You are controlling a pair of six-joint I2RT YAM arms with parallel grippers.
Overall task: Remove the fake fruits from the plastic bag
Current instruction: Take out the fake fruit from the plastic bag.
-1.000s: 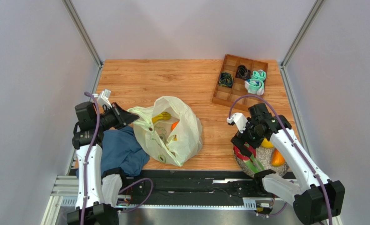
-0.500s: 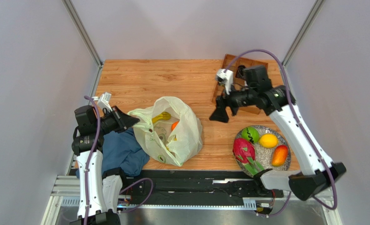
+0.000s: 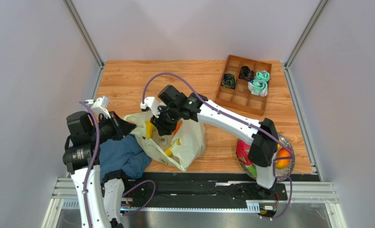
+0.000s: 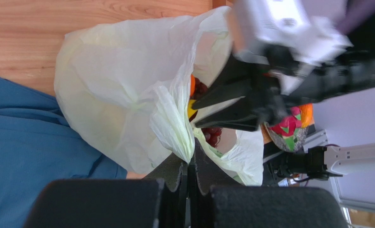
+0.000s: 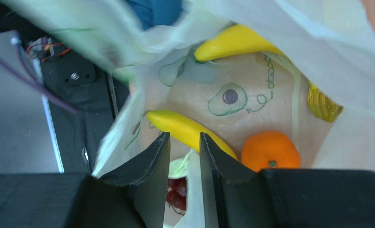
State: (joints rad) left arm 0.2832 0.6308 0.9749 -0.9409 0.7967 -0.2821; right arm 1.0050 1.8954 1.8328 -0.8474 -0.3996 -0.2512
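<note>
Near left of centre on the table (image 3: 137, 80): right gripper (image 5: 183, 138) entering the plastic bag (image 3: 187, 137) for another fruit.

The bag's rim is clamped in the left gripper (image 4: 190, 164), beside the blue cloth (image 3: 123, 154), so that the mouth is held wide. The right gripper's fingers are slightly apart and empty, poised over a banana (image 5: 184, 130), with an orange (image 5: 270, 151) and grapes (image 5: 175, 195) nearby. A short descent and a closing on the banana appear to be called for. Half a second earlier this gripper was further right, beside the compartment tray (image 3: 237, 95).

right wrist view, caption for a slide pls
Right hand open inside the plastic bag, banana and orange just ahead.
</note>
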